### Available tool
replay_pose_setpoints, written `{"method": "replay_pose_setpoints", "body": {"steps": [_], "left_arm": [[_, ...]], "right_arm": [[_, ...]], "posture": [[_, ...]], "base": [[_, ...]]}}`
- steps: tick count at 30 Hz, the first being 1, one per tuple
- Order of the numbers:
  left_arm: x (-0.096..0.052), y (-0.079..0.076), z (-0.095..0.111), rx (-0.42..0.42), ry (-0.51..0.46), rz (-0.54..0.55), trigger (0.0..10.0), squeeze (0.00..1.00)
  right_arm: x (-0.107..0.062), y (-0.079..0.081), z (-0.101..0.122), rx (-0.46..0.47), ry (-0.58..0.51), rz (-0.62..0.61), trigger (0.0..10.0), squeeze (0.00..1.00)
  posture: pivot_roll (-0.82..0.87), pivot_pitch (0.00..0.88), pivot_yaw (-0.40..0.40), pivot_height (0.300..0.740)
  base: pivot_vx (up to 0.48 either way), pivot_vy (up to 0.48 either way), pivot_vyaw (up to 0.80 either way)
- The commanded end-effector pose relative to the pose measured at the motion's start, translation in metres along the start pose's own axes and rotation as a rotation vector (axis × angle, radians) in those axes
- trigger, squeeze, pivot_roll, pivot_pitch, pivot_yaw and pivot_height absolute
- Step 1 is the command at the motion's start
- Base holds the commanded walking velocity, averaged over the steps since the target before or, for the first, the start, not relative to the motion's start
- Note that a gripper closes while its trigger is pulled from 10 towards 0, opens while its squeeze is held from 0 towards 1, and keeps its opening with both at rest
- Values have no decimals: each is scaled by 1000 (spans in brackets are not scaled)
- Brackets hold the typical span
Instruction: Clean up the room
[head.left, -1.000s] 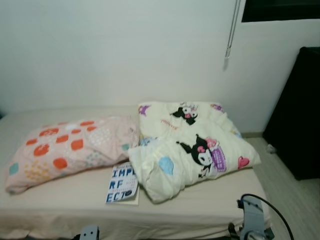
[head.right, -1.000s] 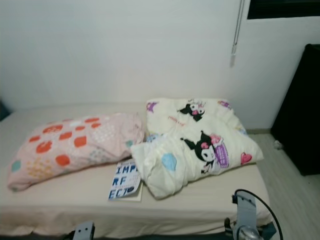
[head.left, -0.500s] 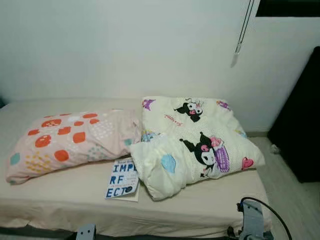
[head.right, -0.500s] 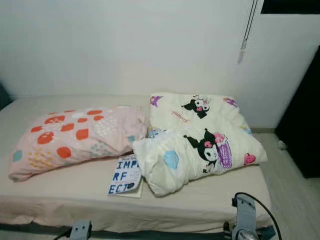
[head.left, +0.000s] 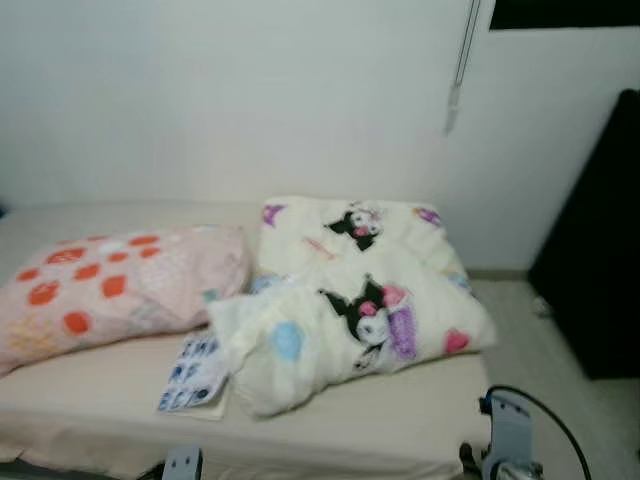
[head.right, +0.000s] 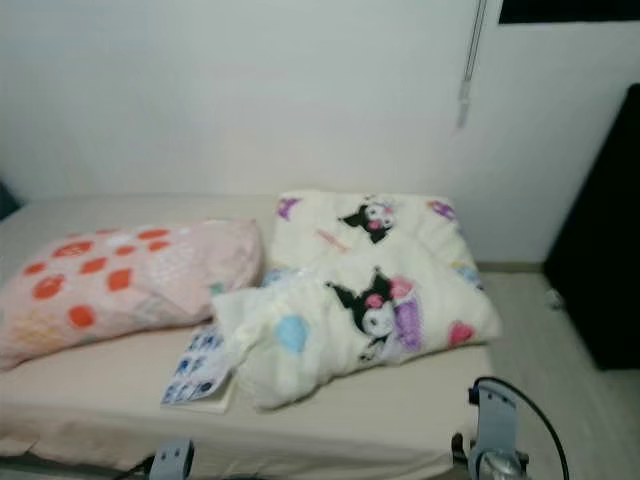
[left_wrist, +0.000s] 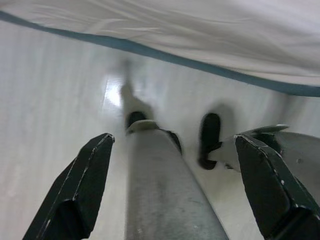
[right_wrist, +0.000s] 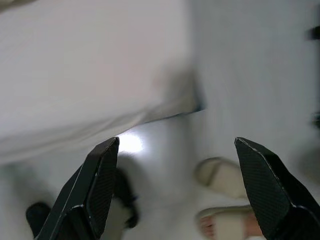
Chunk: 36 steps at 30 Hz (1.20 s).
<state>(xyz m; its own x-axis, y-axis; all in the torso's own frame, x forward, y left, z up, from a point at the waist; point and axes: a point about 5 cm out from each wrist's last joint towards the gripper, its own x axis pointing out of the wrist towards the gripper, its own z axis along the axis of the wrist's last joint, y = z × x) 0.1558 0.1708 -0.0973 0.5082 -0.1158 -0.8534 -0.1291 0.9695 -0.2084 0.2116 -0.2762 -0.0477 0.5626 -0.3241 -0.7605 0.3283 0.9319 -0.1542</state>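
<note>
A beige bed (head.left: 390, 420) lies before me against a white wall. At its left rests a pink pillow (head.left: 110, 290) with orange dots. A crumpled cream quilt (head.left: 350, 310) with cartoon prints covers the middle and right. A book (head.left: 192, 372) with blue letters lies near the front edge, partly under the quilt. Both arms hang low in front of the bed. My left gripper (left_wrist: 173, 140) is open over the pale floor, with nothing between its fingers. My right gripper (right_wrist: 177, 142) is open too, beside the bed's hanging sheet (right_wrist: 75, 75).
A tall black cabinet (head.left: 600, 240) stands at the right, with a strip of pale floor (head.left: 530, 350) between it and the bed. A blind cord (head.left: 458, 80) hangs on the wall. A person's foot in a slipper (right_wrist: 222, 220) shows by my right gripper.
The whole picture has shifted left and blurred, so the camera has turned right. Nothing on the bed has moved, and both grippers still hang open.
</note>
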Motion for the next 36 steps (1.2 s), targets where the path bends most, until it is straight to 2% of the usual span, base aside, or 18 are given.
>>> {"method": "replay_pose_setpoints", "body": {"steps": [1, 20, 28, 30, 32, 36], "left_arm": [[-1, 7, 0, 14, 6, 26, 10000, 0], [-1, 7, 2, -11, -3, 40, 10000, 0], [0, 5, 14, -65, -67, 26, 10000, 0], [0, 4, 16, -69, -74, 24, 10000, 0], [1, 3, 25, -67, -109, 13, 10000, 0], [2, 1, 33, -63, -134, 3, 10000, 0]], "right_arm": [[0, 9, 6, 2, -26, 20, 10000, 0], [1, 13, 19, 3, -77, 41, 10000, 0], [0, 18, 44, 91, -197, 104, 10000, 0], [-1, 18, 46, 97, -208, 108, 10000, 0], [-2, 20, 61, 124, -261, 131, 10000, 0], [-3, 20, 70, 133, -291, 142, 10000, 0]], "posture": [[-115, 0, 19, 704], [-118, 0, 21, 704], [-117, 1, 22, 704], [-117, 1, 22, 704], [-119, 1, 24, 704], [-119, 0, 24, 704]], "base": [[0, -375, 0], [0, -20, 0], [0, 0, 0], [0, 0, 0], [0, 0, 0], [0, 0, 0]]}}
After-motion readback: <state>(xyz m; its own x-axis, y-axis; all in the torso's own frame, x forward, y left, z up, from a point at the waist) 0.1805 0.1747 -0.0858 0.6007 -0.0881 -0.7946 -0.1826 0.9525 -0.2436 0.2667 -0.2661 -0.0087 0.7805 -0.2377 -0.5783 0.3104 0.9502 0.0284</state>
